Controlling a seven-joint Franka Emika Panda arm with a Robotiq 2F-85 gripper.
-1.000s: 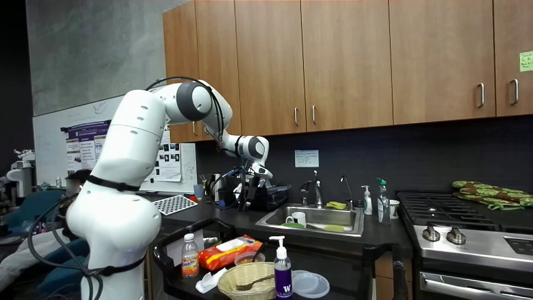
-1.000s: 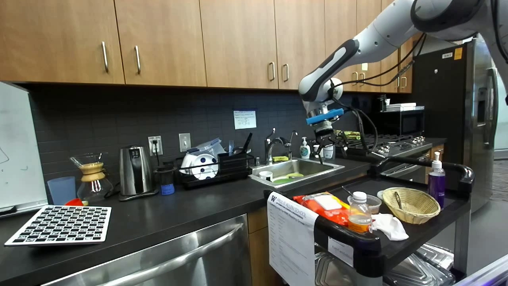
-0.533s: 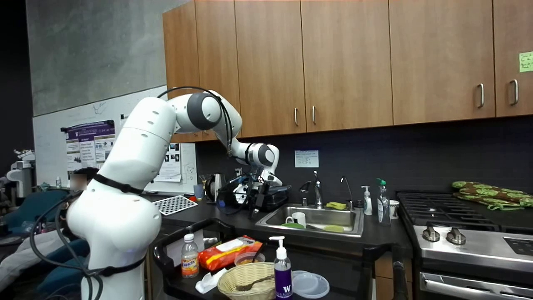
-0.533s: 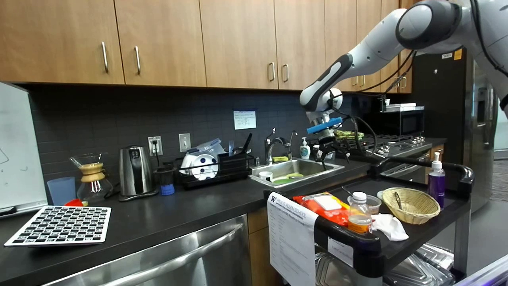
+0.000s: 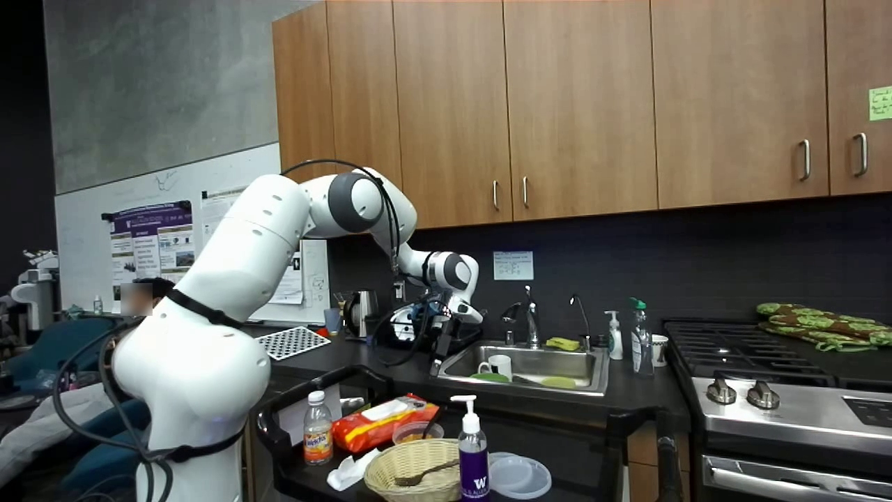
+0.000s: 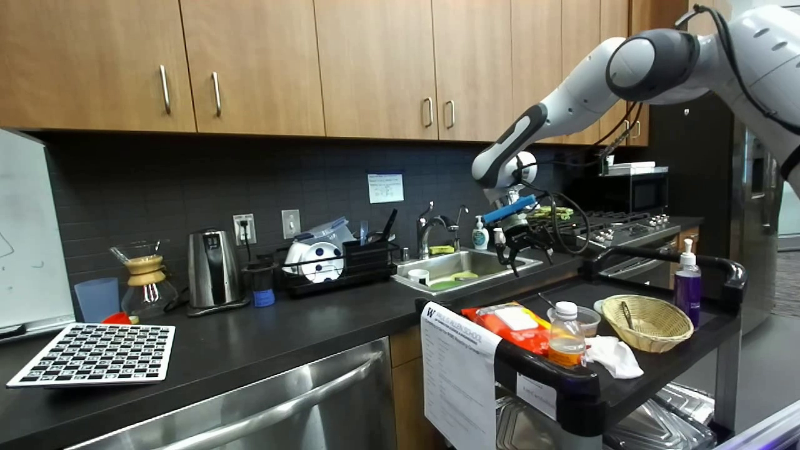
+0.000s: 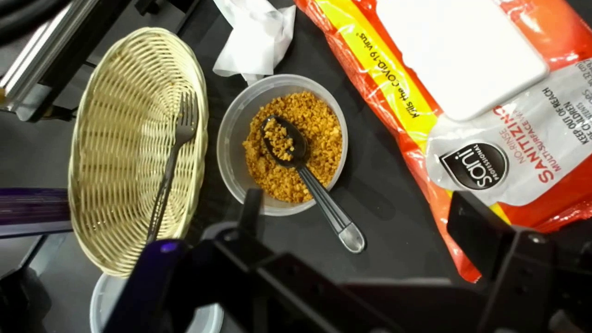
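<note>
Black two-fingered gripper (image 7: 364,217) spread wide, nothing in its hold; it hangs above the black cart (image 5: 578,446), apart from the things on it. Wrist view: a round translucent plastic tub (image 7: 233,143) stands at 10 o'clock from the fingertips, part filled with orange-brown crumbs (image 7: 319,129); a black plastic spoon (image 7: 317,187) rests in it, crumbs in its bowl, handle over the rim toward 5 o'clock. Clockwise from the tub: at 3 o'clock a red, yellow and silver plastic packet (image 7: 455,134) with a white lid flap, lettering askew, reading "Kills the COVID-19 virus*", "sani PROFESSIONAL", "NO-RINSE SANITIZING MULTI-SURFACE", "KEEP OUT OF REACH"; at 7 o'clock a round translucent plastic lid (image 7: 108,296), partly behind the gripper; at 9 o'clock a pale yellow oval woven basket (image 7: 120,152) holding a dark plastic fork (image 7: 170,162), tines toward half past 12; just short of 12 o'clock a crumpled white tissue (image 7: 259,39). In an exterior view, a clear pump bottle with purple label (image 5: 474,460) carries a white "W"; a clear plastic bottle with white cap and orange label (image 5: 318,432) stands at 10 o'clock from the basket, print too blurred. A white paper sheet (image 6: 462,381) hangs on the cart's end, headed "W" and "PAUL G. ALLEN SCHOOL", lines beneath too small.
</note>
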